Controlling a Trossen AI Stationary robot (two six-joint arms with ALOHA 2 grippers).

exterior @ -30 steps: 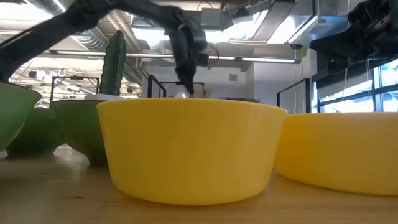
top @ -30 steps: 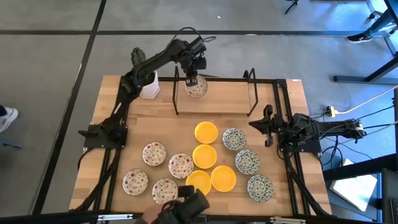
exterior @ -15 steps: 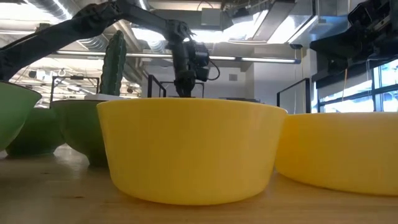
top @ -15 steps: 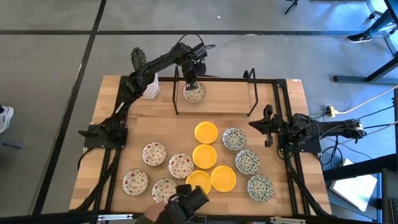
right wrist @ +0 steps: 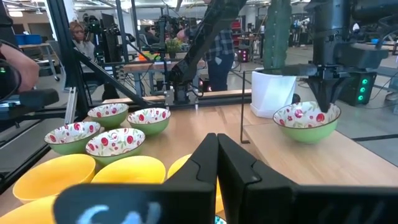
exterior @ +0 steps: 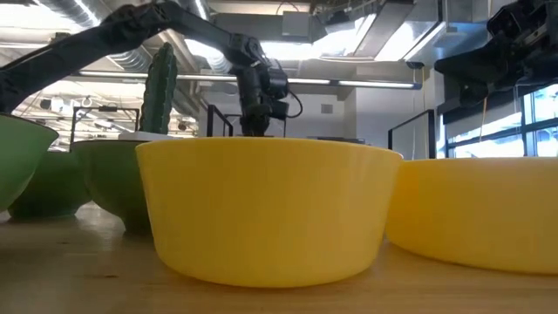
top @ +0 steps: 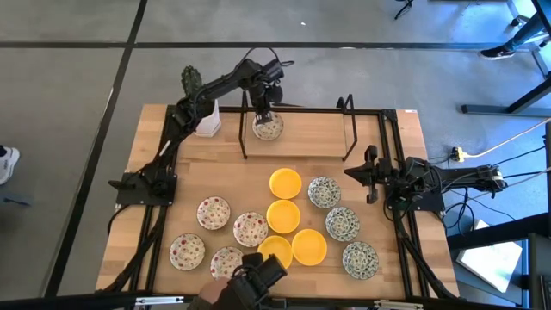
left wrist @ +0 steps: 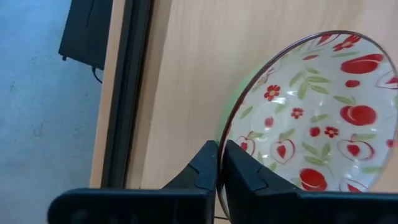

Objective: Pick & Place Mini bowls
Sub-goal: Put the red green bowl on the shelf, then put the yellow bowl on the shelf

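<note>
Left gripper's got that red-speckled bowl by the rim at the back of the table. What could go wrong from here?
1. The left gripper pinches only the thin rim of the red-speckled bowl; it may tip or slip on release.
2. The black frame post stands close beside the bowl, so a sideways move could clip it.
3. The cactus pot sits nearby.

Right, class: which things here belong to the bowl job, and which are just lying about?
Job:
- red-speckled bowl, pinched at its rim by the left gripper
- red-speckled bowls
- yellow bowls
- green-blue bowls

Lying about:
- cactus pot
- right gripper, shut and idle at the table's right side
</note>
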